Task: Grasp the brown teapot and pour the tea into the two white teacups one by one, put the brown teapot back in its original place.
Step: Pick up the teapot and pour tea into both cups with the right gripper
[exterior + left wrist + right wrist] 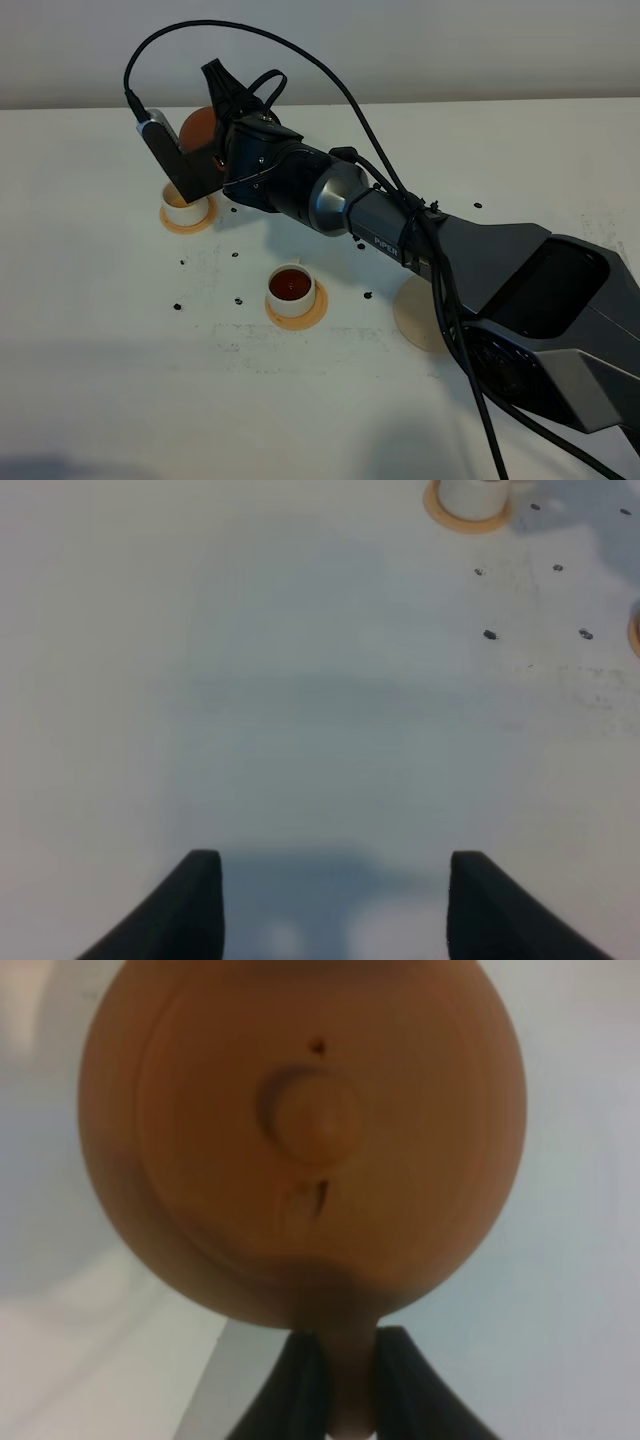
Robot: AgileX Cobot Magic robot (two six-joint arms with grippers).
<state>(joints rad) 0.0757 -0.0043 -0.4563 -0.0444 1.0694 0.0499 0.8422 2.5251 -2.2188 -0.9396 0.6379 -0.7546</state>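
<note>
a: left gripper first.
b: the left gripper shows only in its own wrist view. it hangs over plain white table, and its two dark fingers are spread wide apart.
a: nearest items in the high view?
b: a pale coaster lies flat at the near right, partly covered by the right arm. just left of it the near cup stands upright on the near orange coaster. dark reddish tea shows inside it.
a: anything loose on the table?
b: small black specks are scattered around both cups.
a: further back?
b: the far cup stands upright on the far orange coaster, at the far left. the wrist camera hides most of its inside, so i cannot tell whether it holds tea.
a: and the teapot?
b: the brown teapot is off the table, held up just beyond and above the far cup, mostly hidden behind the arm's end. the right gripper is pressed together on the loop handle, one dark finger on each side. the lid and its knob face the right wrist camera squarely. a black cable arcs over the arm at the very back.
</note>
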